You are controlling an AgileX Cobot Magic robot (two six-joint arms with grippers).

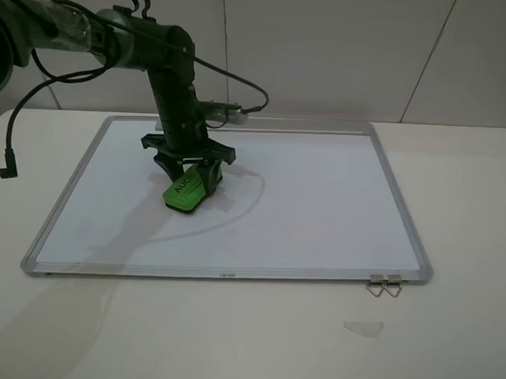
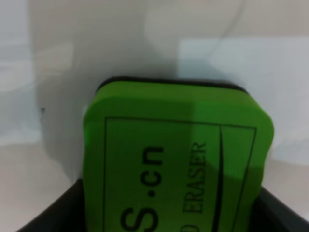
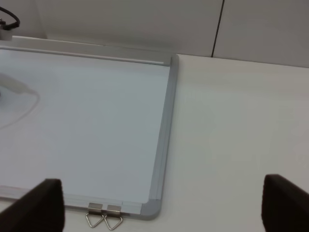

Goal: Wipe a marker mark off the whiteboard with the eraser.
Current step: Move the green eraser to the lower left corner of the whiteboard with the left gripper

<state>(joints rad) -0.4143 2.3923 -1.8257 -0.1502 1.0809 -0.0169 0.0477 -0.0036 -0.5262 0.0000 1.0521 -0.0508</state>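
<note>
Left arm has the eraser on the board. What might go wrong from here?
1. The left gripper clamps the middle of the eraser, which looks tilted; a sideways stroke might twist it loose or wipe with one edge.
2. The whiteboard lies on the table with nothing holding it, so pushing might slide it.
3. No marker mark shows in any view, so the wipe might miss it.

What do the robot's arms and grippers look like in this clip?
The left arm is black with a silvery-grey wrapped upper section; a loose black cable ends in a small plug. The left gripper is black and angular. Of the right gripper only two dark, blocky fingertips show; its arm is out of view.
</note>
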